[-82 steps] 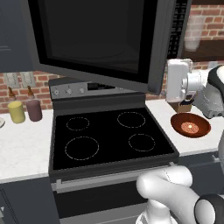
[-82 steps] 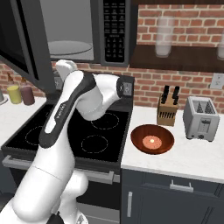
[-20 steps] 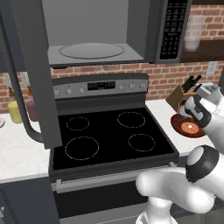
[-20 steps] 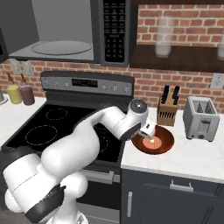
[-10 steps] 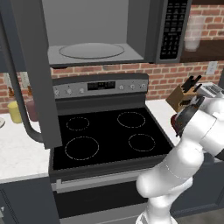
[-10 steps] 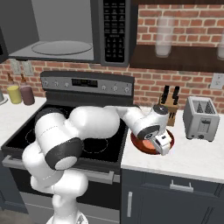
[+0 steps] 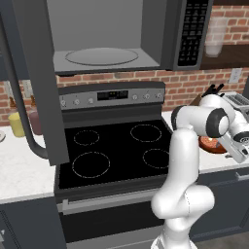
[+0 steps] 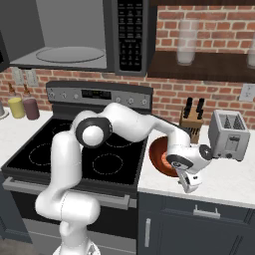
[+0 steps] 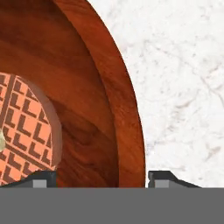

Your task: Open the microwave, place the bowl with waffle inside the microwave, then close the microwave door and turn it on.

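At the counter's right side, your gripper (image 9: 101, 178) is straddling the rim of the bowl (image 9: 87, 87): one fingertip is sitting inside the bowl, the other outside over the white counter (image 9: 183, 78), and the jaws are standing apart, not yet clamped on the rim. That placement suggests you are lining up a rim pinch so the bowl lifts level. In the hand view the waffle (image 9: 24, 131) is lying at about nine o'clock from the rim, flat on the bowl's floor. Moving outward, the microwave (image 7: 112, 39) is hanging above the stove (image 7: 116, 151) at roughly eleven o'clock from the bowl, with the microwave door (image 7: 34, 82) swung wide, ready to receive it. The keypad lettering is too small to read.
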